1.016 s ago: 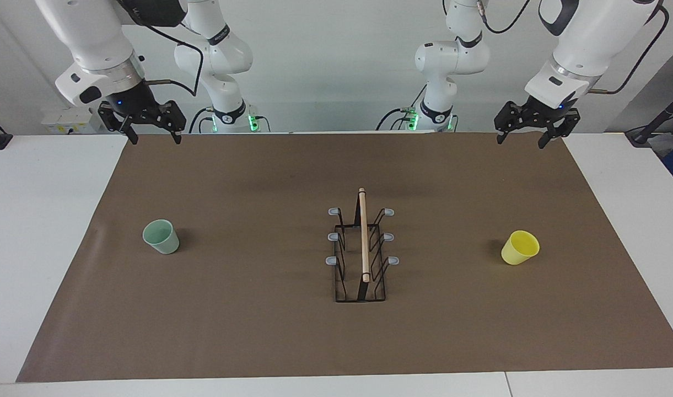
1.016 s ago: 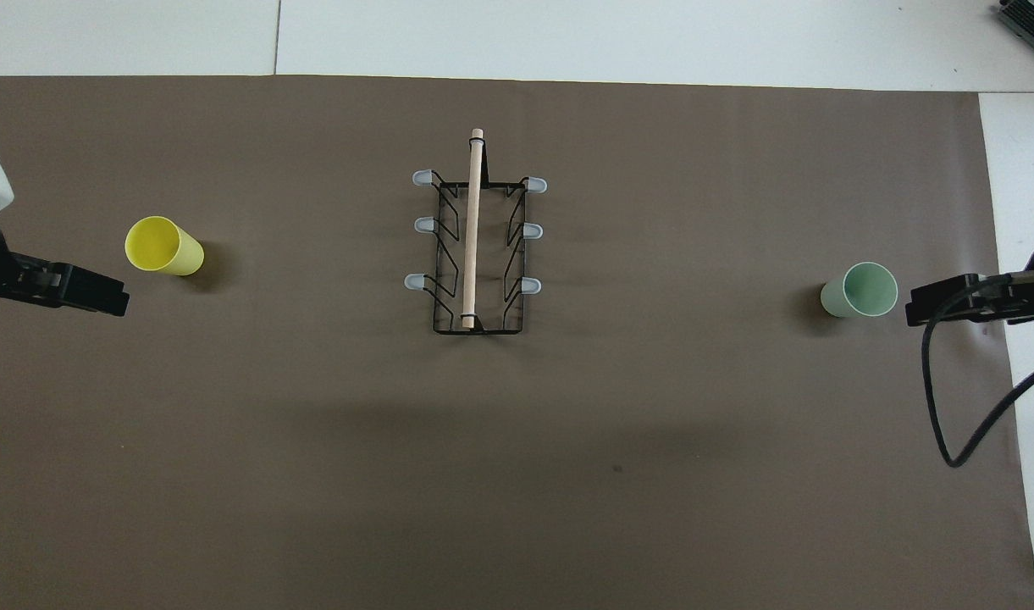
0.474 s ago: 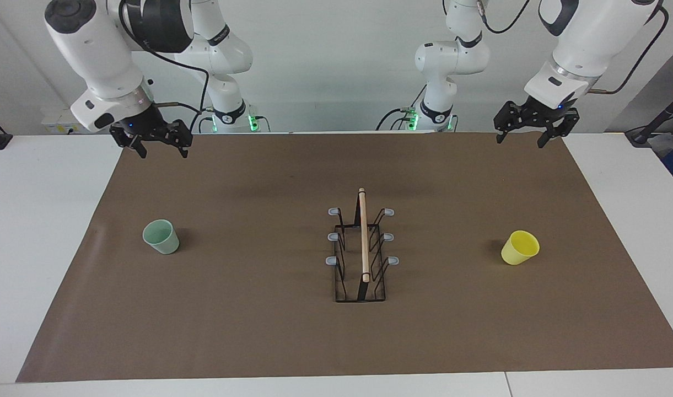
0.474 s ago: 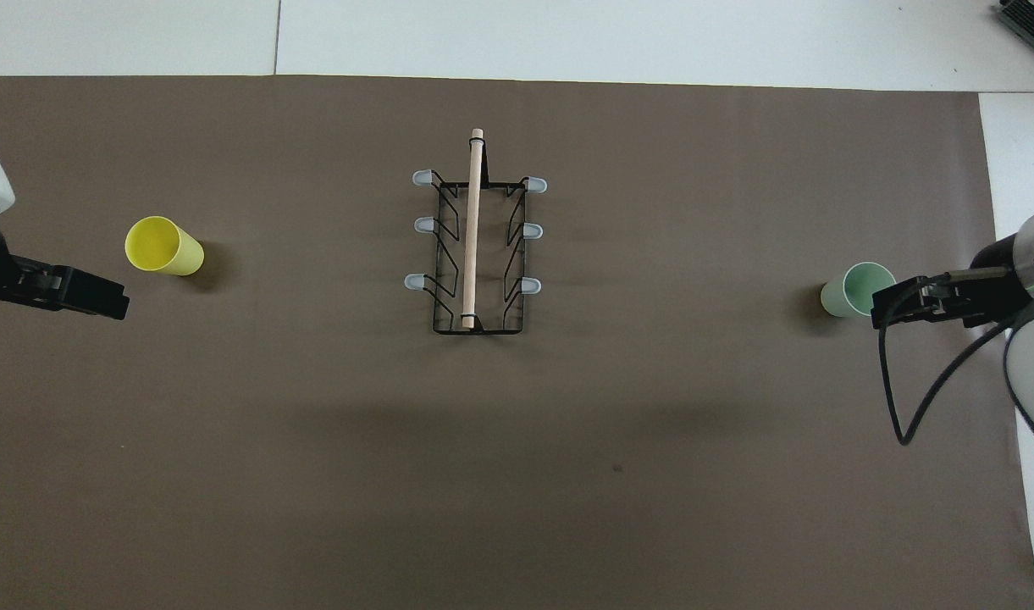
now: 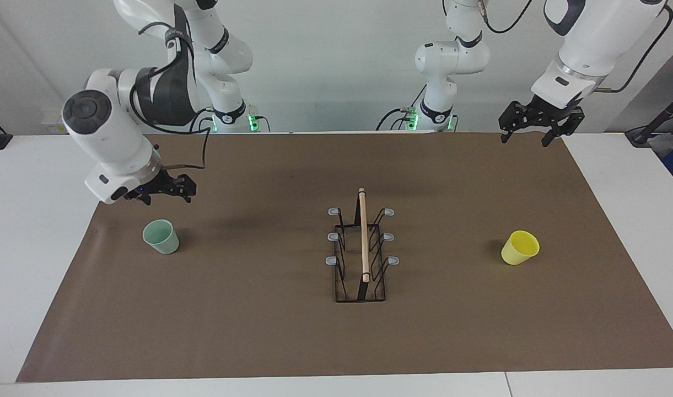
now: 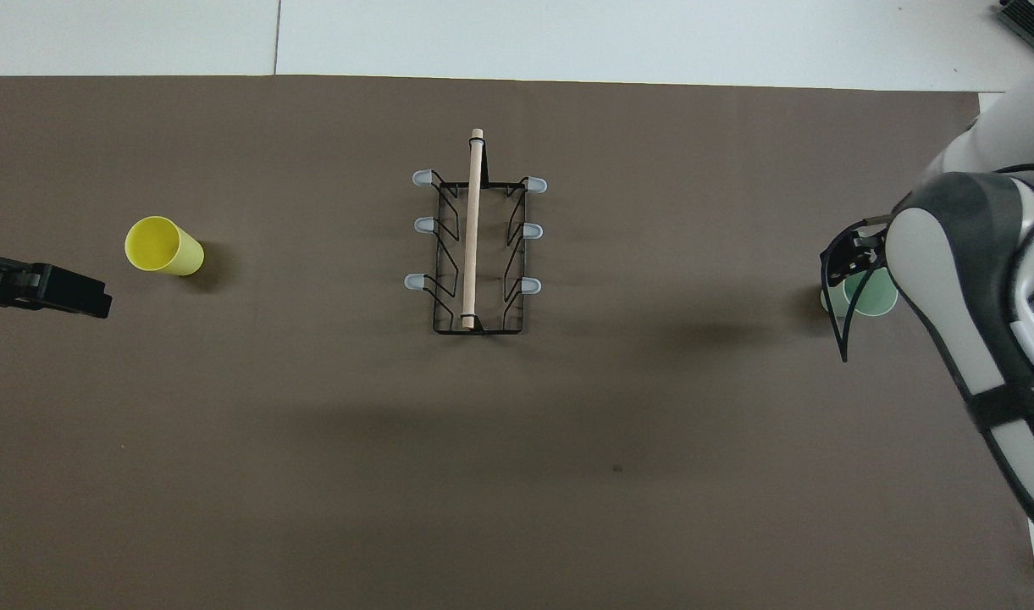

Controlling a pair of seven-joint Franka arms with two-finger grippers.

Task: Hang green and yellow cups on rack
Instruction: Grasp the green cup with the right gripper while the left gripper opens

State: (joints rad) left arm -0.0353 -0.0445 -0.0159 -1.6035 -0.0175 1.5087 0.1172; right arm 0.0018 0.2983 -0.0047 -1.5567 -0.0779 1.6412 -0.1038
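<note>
The pale mint green cup (image 5: 161, 236) stands upright on the brown mat toward the right arm's end of the table. My right gripper (image 5: 167, 196) hangs open in the air high above it, slightly toward the rack, and does not touch it. In the overhead view the right gripper (image 6: 851, 263) and arm cover part of the green cup (image 6: 874, 298). The yellow cup (image 5: 519, 247) stands upright toward the left arm's end and shows in the overhead view (image 6: 163, 246). My left gripper (image 5: 536, 136) waits open, high over the mat at the yellow cup's end. The rack (image 5: 363, 237) stands mid-table with all prongs bare.
A brown mat (image 5: 259, 320) covers most of the white table (image 5: 33, 220). The rack (image 6: 472, 237) lies with its wooden rod pointing away from the robots. A loose black cable hangs by the right wrist (image 6: 843, 339).
My right arm has swung down from high up near the green cup to lower above it. My left gripper has barely shifted. Cups and rack have not moved.
</note>
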